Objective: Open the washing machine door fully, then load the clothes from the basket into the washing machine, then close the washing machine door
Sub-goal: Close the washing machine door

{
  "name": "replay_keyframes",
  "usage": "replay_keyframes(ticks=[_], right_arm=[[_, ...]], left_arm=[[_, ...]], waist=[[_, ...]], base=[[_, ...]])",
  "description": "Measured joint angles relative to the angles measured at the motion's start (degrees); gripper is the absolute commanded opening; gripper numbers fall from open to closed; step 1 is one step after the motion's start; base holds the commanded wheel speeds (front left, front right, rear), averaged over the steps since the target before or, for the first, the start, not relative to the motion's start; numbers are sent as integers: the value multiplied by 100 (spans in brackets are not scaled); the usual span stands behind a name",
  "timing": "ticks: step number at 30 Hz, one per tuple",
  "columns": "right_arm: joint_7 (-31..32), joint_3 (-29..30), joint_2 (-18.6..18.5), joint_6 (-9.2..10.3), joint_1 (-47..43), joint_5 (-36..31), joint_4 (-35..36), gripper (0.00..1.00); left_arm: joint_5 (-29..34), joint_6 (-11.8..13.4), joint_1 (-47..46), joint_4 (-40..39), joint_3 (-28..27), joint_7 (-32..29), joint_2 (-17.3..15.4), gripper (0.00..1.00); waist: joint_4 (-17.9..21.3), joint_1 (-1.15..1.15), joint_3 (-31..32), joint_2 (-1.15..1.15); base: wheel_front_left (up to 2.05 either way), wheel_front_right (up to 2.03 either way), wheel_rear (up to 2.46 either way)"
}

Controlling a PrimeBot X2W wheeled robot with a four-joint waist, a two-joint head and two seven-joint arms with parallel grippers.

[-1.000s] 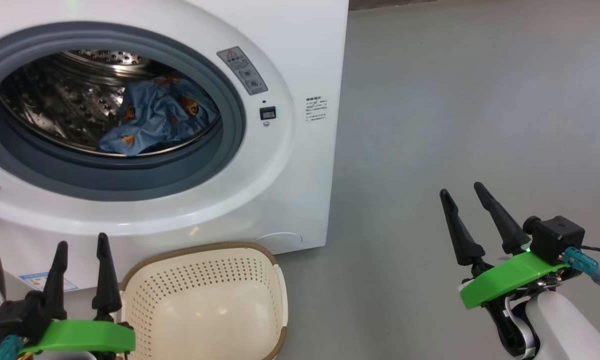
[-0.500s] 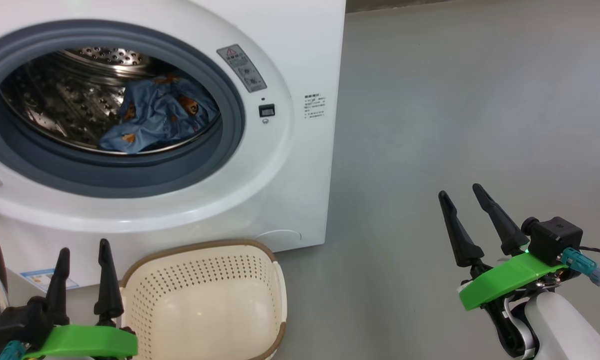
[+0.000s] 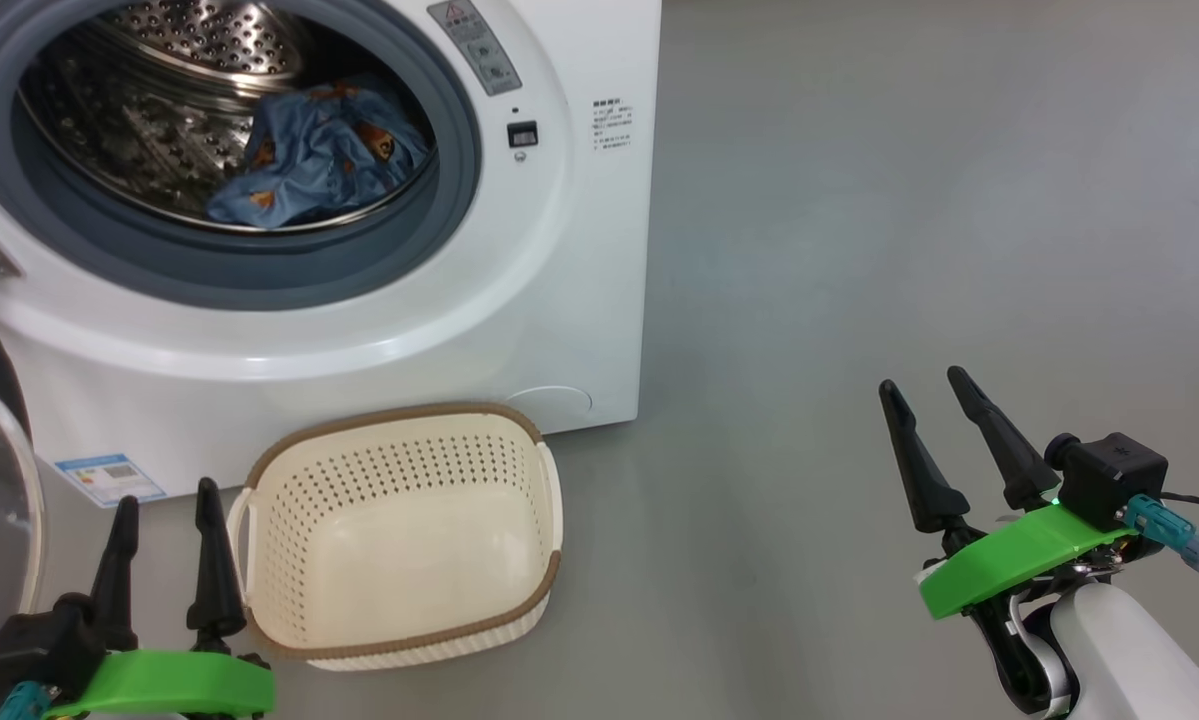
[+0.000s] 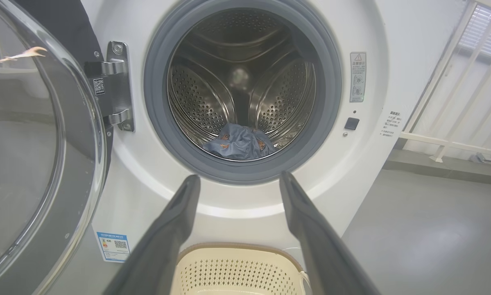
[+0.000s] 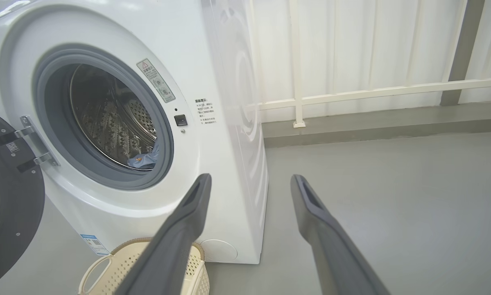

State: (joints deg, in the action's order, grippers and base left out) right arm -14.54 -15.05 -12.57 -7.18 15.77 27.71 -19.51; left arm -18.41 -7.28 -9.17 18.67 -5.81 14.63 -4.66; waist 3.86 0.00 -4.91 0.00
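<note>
- The washing machine (image 3: 569, 300) is seen standing on the grey floor (image 3: 859, 250), with its round opening uncovered.
- The washing machine door (image 4: 40, 143) is swung wide to the left on a metal hinge (image 4: 120, 82).
- The clothes (image 3: 319, 160), blue with an orange-brown print, are found bunched at the bottom of the steel drum (image 3: 159, 120).
- The basket (image 3: 389, 415) is set on the floor just in front of the machine.
- A grey warning sticker (image 3: 474, 45), marked with a red triangle and small pictograms, is fixed to the upper right of the opening. Its writing cannot be read.
- A block of fine black print (image 3: 610, 123) is placed further right, beside a small dark square (image 3: 523, 133). The print is too small to be made out.
- A blue-edged label (image 3: 109, 478) is stuck low on the machine's front. A square code is shown on it in the left wrist view, and its text is illegible.
- A small white tag (image 4: 98, 86) bearing a square code is fixed beside the hinge.
- The left pincer (image 3: 164, 498) is held low, just beside the basket's left handle, with its fingers apart and gripping nothing.
- The right pincer (image 3: 922, 382) is held over the floor, well to the right of the machine, with its fingers spread and gripping nothing.
</note>
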Motion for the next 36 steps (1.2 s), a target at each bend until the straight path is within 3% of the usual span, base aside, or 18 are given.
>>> replay_keyframes(ticks=[36], right_arm=[[0,25,2,0,0,0,1,100]], left_arm=[[0,0,0,0,5,0,1,100]], waist=[[-48,0,4,0]], base=[[-9,9,0]])
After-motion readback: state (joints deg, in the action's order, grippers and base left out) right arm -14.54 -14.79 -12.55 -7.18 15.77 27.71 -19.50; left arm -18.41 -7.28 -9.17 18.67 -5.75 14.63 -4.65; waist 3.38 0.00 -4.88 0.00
